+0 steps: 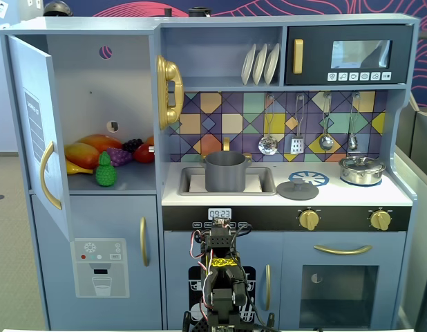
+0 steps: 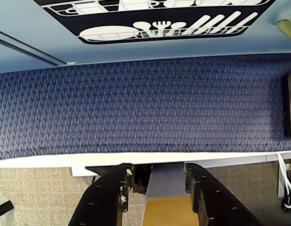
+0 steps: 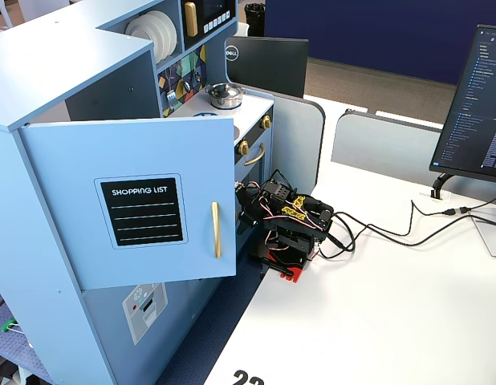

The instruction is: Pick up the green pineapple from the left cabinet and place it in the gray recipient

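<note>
Green pineapple [image 1: 106,170] isn't near the arm yet: closest, the pincer [image 2: 156,181] hangs folded low w/ jaws apart & nothing between them, aimed at blue carpet. Farther up, the fruit stands upright at the front of the left cabinet [image 1: 89,83] shelf, door open, just ahead of other toy fruit [image 1: 96,151]. Prob. light, stiff, bumpy plastic; grip the wide body below the leaves, then over to the gray recipient [image 1: 225,171] in the sink.
</note>
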`<action>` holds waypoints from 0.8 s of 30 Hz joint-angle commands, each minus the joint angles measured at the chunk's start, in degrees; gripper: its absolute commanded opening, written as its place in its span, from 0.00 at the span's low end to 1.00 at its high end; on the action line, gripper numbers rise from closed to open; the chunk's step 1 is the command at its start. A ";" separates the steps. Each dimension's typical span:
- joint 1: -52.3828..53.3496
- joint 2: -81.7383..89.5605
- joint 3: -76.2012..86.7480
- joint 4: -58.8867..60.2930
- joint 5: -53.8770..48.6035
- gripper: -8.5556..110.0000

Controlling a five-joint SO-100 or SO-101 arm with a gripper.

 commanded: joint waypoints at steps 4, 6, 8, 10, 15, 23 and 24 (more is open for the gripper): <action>5.45 -0.44 0.35 9.84 1.85 0.07; 5.45 -0.44 0.35 9.84 1.85 0.07; 5.45 -0.44 0.35 9.84 1.05 0.07; 4.48 -0.44 0.26 9.58 0.53 0.07; -11.43 -0.79 -1.32 -5.71 -1.49 0.07; -41.31 -13.01 -14.33 -63.63 -5.54 0.07; -43.68 -15.47 -16.61 -66.97 -7.29 0.07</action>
